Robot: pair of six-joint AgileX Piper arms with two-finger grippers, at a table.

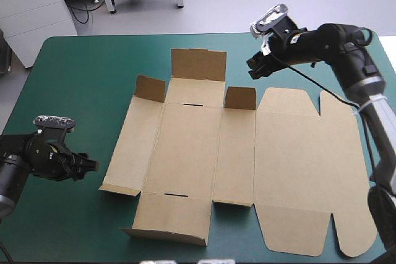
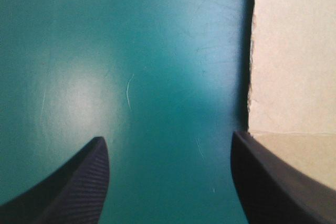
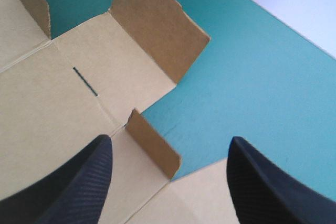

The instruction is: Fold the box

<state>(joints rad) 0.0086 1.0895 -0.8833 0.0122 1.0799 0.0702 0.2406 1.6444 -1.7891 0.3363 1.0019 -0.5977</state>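
**Two open pincers, box [image 1: 204, 153] mostly flat**

Both grippers stand with fingers apart, holding nothing. The brown box lies spread across the centre and right of the high view, its far flaps [image 1: 198, 65] raised. The left gripper [image 1: 90, 166] hovers at lower left over the teal-green cover [image 1: 74, 78], just beside the sheet's left edge. The right gripper [image 1: 255, 66] hangs at upper right, near a small flap [image 3: 155, 150].

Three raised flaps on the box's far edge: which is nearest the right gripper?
The small flap at the row's right end, beside the lid panel; the tall middle flap and the other small one sit farther left.
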